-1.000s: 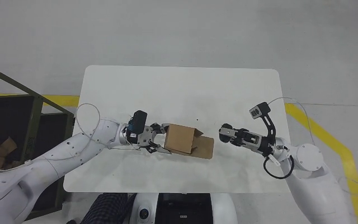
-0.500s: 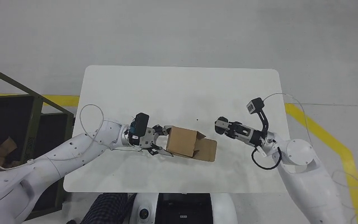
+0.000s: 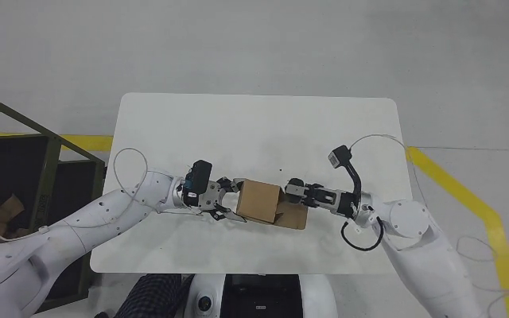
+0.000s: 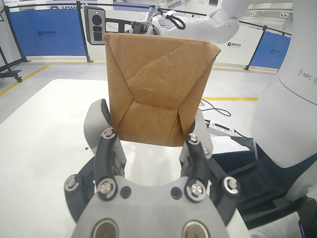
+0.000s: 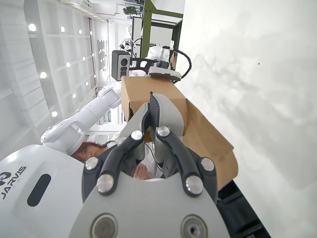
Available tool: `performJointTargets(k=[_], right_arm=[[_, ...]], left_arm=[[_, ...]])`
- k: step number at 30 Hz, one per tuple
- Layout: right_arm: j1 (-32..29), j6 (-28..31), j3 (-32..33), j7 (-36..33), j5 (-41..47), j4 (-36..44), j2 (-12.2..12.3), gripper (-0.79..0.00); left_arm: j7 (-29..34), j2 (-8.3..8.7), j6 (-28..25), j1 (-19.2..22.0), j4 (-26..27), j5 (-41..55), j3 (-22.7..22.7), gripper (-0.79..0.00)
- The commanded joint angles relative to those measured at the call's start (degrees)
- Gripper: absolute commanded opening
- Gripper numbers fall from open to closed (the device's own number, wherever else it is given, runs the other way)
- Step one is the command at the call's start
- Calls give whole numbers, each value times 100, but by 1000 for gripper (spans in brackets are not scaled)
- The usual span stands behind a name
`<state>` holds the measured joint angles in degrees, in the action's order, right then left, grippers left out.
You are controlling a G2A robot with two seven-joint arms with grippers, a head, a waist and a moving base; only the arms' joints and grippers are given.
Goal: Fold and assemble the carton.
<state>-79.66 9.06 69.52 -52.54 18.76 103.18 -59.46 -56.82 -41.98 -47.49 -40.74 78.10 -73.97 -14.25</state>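
Carton (image 3: 256, 200) in the top view: brown, on its side over the white worktop (image 3: 254, 127), between the two hands. The left hand (image 3: 231, 199) clamps the closed end, one finger on each side wall. The right hand (image 3: 293, 191) is at the opposite, open end, tips at the mouth; touching or just inside, can't tell. A loose flap (image 3: 294, 217) sticks out in the air above the worktop just beside the right hand, on its robot-facing side.

Left wrist view: the left hand (image 4: 151, 121) has its fingers (image 4: 95, 125) spread to carton width, pads pressed on both sides of the carton (image 4: 158, 75), so it is gripping it. The end facing this hand is closed with folded, overlapping panels, creased. The worktop (image 4: 44, 130) lies under and around the hand. The right hand (image 4: 138, 27) peeks out past the far end of the carton, straight ahead of the left hand.

Right wrist view: the right hand (image 5: 150, 110) is closed, both fingers (image 5: 168, 115) pressed together, nothing seen between them. The tips are right at the mouth of the carton (image 5: 146, 87), and the open end faces this hand. The loose flap (image 5: 210, 139) sticks out from the carton toward the hand, passing beside the fingers, in the air above the worktop (image 5: 247, 38). The left hand (image 5: 161, 71) is beyond the carton, on its far end.
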Motion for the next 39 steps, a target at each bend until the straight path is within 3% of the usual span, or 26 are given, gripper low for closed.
performJointTargets(k=[1, 6, 17, 30, 39], right_arm=[[-48, 18, -29, -40, 21, 82, 1, -785], [-72, -39, -131, -55, -50, 225, -4, -785], [59, -118, -297, 0, 17, 36, -36, -785], [-880, 75, 982, 224, 354, -77, 150, -785], [-1225, -152, 829, 68, 2, 611, 178, -785]], left_arm=[[0, 0, 0, 0, 0, 0, 0, -686], [0, 0, 0, 0, 0, 0, 0, -773], [0, 0, 0, 0, 0, 0, 0, -785], [0, 0, 0, 0, 0, 0, 0, -785], [0, 0, 0, 0, 0, 0, 0, -785]])
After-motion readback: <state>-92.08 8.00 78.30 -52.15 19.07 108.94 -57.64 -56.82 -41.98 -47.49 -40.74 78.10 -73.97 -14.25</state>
